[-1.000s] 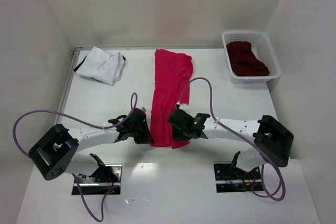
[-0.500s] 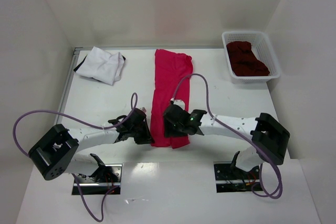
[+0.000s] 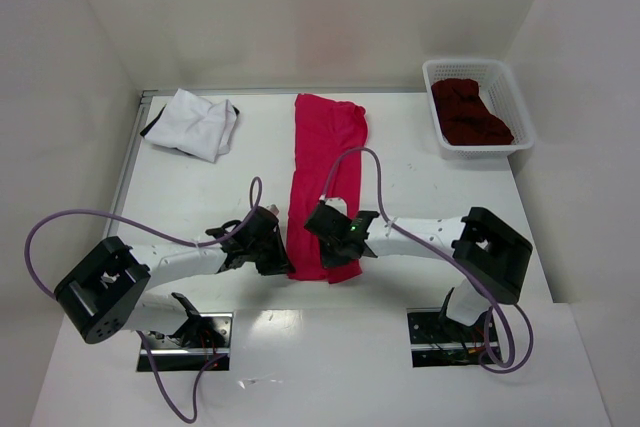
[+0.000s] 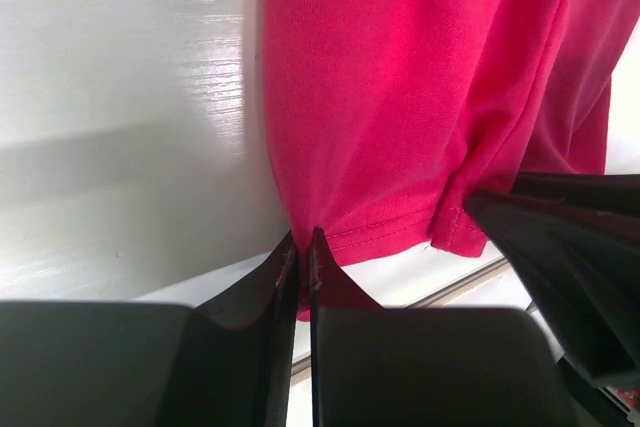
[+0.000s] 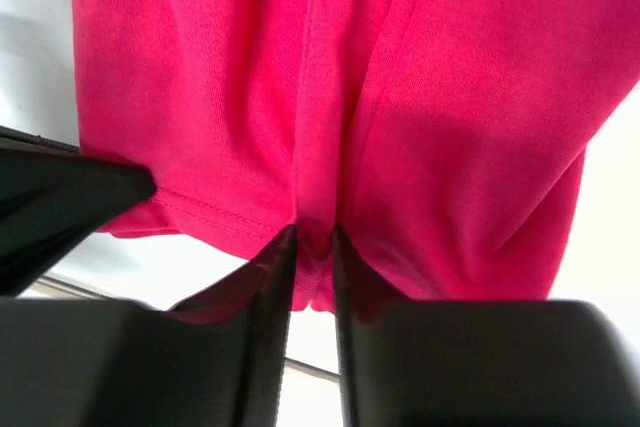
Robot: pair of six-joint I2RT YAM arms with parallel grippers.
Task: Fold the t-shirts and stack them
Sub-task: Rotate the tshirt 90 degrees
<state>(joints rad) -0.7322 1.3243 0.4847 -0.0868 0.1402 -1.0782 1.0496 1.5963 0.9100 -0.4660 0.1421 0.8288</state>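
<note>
The crimson-red t-shirt [image 3: 325, 162] lies as a long folded strip down the middle of the table. My left gripper [image 3: 281, 259] is shut on its near left hem corner [image 4: 300, 237]. My right gripper [image 3: 327, 239] pinches a bunch of the same shirt's near hem [image 5: 315, 242] between its fingers. The white t-shirt with dark trim [image 3: 195, 122] sits folded at the far left. The dark maroon t-shirt [image 3: 468, 112] lies crumpled in the basket.
A white lattice basket [image 3: 515, 97] stands at the far right corner. A metal rail [image 3: 130, 162] runs along the table's left edge. Purple cables [image 3: 375, 162] loop above both arms. White walls close in on three sides.
My right gripper slid left along the near hem of the red shirt, opened and then closed on the cloth. The left gripper kept its hold and did not move.
</note>
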